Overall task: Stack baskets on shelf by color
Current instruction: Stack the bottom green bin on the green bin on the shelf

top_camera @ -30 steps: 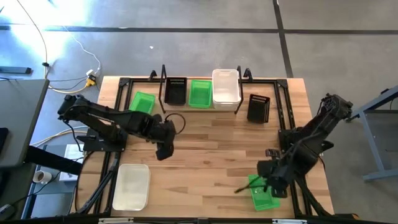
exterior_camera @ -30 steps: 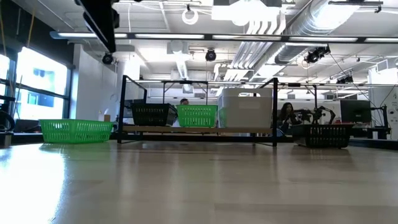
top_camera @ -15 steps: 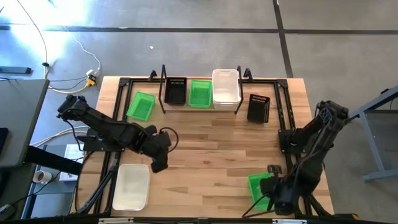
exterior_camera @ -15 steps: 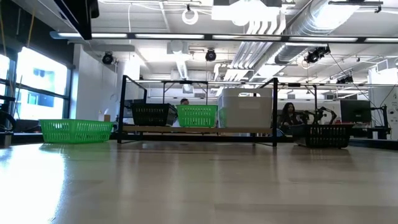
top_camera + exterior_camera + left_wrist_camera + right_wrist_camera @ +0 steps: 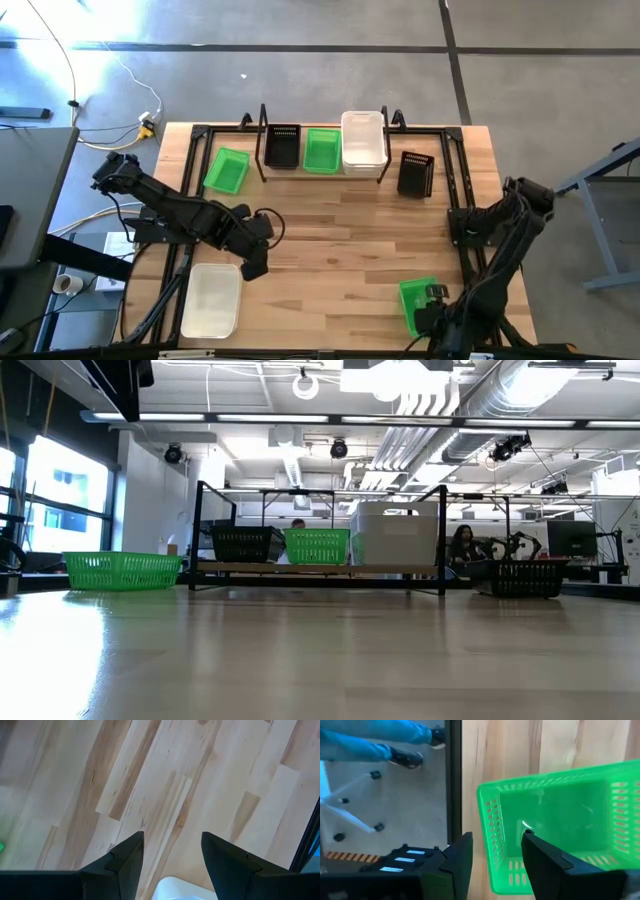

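The right gripper [image 5: 432, 318], nearest the front edge and well short of the shelf [image 5: 322, 170], has its fingers spread around the end wall of a green basket [image 5: 418, 303], one inside and one outside, gripping nothing yet. It should seat deep before closing. The left gripper [image 5: 252, 268] hangs open and empty above bare table beside a white basket [image 5: 210, 300]. On the shelf sit black [image 5: 283, 146], green [image 5: 322, 150] and white [image 5: 363, 140] baskets.
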Available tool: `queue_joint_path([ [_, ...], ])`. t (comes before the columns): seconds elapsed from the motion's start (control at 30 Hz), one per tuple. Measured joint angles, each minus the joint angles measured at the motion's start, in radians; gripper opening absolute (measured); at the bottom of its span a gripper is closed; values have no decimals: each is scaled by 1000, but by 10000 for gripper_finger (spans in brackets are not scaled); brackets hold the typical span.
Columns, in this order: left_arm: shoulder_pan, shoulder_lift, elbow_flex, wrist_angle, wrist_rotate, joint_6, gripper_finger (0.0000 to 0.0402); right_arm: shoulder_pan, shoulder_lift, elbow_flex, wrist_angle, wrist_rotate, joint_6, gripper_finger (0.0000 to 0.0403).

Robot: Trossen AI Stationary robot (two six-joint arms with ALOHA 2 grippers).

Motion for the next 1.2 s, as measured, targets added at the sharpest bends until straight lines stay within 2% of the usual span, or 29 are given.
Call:
queue_joint_path([
  [0.2, 0, 0, 0, 0, 0, 0, 188, 19, 60, 0, 31, -45, 7, 154],
  [0.67, 0, 0, 0, 0, 0, 0, 188, 30, 200, 0, 25, -51, 8, 150],
  [0.8, 0, 0, 0, 0, 0, 0, 188, 30, 224, 0, 25, -69, 8, 114],
  [0.97, 0, 0, 0, 0, 0, 0, 188, 22, 220, 0, 23, -75, 7, 17],
  [1.2, 0, 1, 0, 0, 1, 11, 188, -23, 181, 1, 23, -59, -8, 5],
])
